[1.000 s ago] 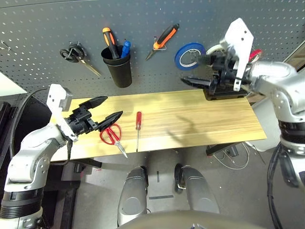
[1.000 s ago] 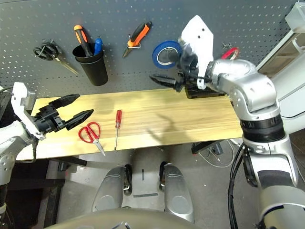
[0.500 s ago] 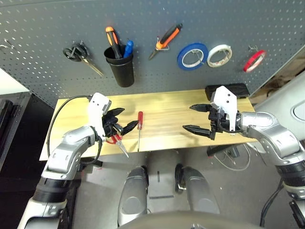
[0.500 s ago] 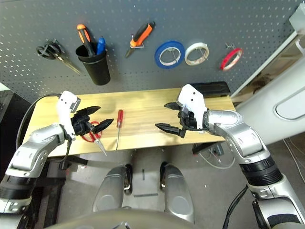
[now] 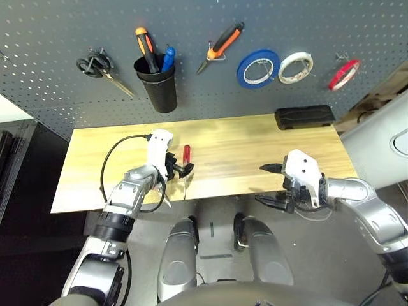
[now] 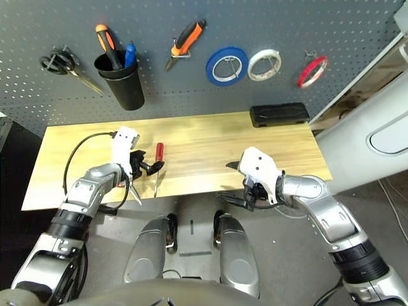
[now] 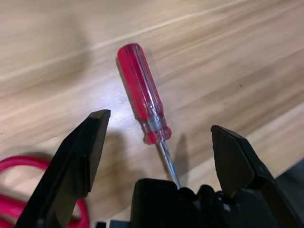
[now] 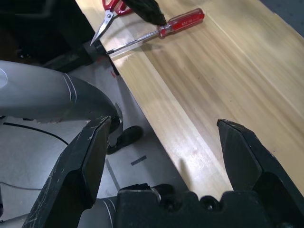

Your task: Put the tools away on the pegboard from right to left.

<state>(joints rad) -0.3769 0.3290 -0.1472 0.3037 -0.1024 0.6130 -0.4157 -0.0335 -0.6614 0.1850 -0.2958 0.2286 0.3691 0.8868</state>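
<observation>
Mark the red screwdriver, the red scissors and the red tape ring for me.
red screwdriver (image 7: 140, 91): left wrist view, middle of the red handle.
red scissors (image 8: 113, 5): right wrist view, red handle near the blades.
red tape ring (image 5: 343, 74): left eye view, the band, hanging on the pegboard.

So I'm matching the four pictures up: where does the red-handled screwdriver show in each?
Left eye: screwdriver on the table near its front edge, just right of the left gripper.
Right eye: same spot.
Left wrist: red handle between the open fingers, shaft running toward the camera.
Right wrist: far corner, beside the red scissors.
Shared landmark: the light wooden table.
</observation>
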